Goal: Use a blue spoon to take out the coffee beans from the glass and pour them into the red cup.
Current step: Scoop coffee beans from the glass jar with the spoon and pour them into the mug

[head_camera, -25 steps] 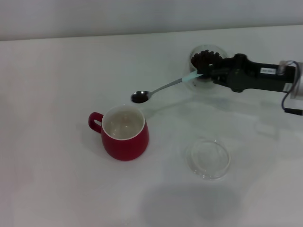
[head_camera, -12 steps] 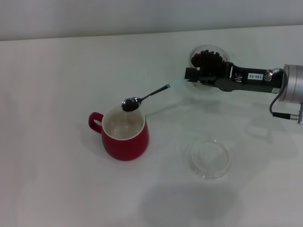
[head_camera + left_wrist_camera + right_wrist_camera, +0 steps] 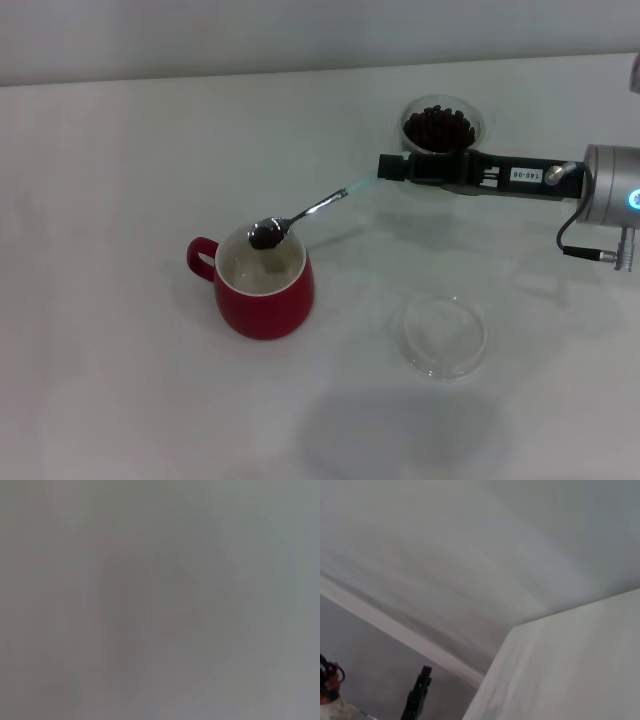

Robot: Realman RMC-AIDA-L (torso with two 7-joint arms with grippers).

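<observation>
The red cup (image 3: 262, 295) stands at the middle left of the table, its handle to the left. My right gripper (image 3: 388, 166) reaches in from the right and is shut on the pale blue handle of the blue spoon (image 3: 300, 216). The spoon slopes down to the left; its metal bowl is tilted over the cup's rim and a coffee bean (image 3: 271, 264) is inside the cup. The glass (image 3: 440, 127) with the heap of coffee beans (image 3: 436, 124) stands behind the gripper. My left gripper is out of view.
A flat shallow clear dish (image 3: 440, 334) lies on the white table (image 3: 120, 380) to the right of the cup, in front of my right arm. The wrist views show mostly blurred grey and white surfaces.
My right gripper has rolled and carried the spoon left and down, from beside the cup to over its rim. The spoon bowl has tipped and beans have dropped into the cup.
</observation>
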